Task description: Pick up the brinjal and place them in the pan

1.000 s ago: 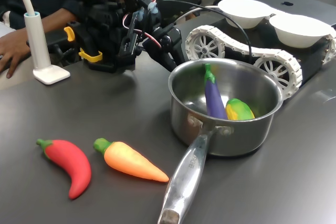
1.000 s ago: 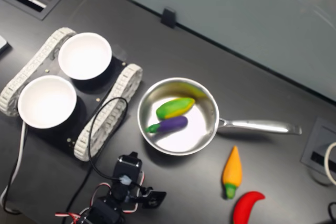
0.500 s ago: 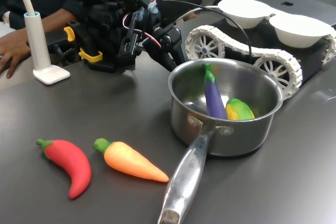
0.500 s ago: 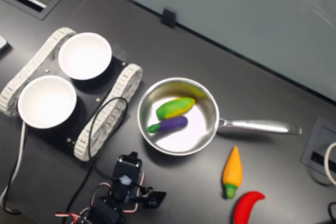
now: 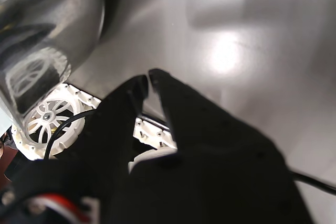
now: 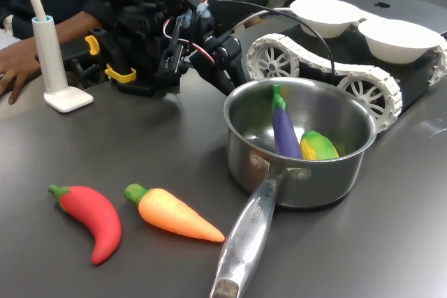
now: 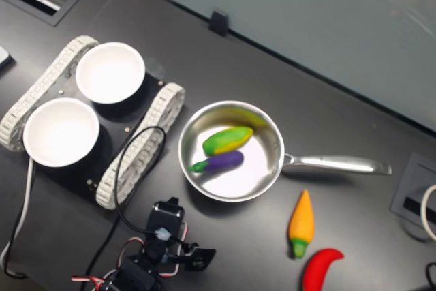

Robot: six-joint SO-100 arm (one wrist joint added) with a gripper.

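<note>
The dark-purple brinjal (image 6: pixel 285 130) (image 7: pixel 221 162) lies inside the steel pan (image 6: pixel 328 179) (image 7: pixel 274 142), its green stem resting up against the far wall. A yellow-green toy vegetable (image 6: pixel 318 146) (image 7: pixel 227 140) lies beside it in the pan. My gripper (image 5: pixel 147 77) (image 6: pixel 225 80) (image 7: pixel 198 257) is shut and holds nothing. It hangs low over the table just outside the pan's rim, on the first exterior view's left of the pan. The pan's shiny outer wall (image 5: pixel 47 35) shows close by in the wrist view.
An orange carrot (image 6: pixel 171 213) (image 7: pixel 301 223) and a red chilli (image 6: pixel 91 218) (image 7: pixel 320 267) lie near the pan's long handle (image 6: pixel 244 242) (image 7: pixel 334 164). A tracked vehicle (image 6: pixel 314 68) (image 7: pixel 139 155) carries two white bowls (image 6: pixel 325 15) (image 7: pixel 109 71). A person's hand (image 6: pixel 14 71) and a white stand (image 6: pixel 56 68) sit behind.
</note>
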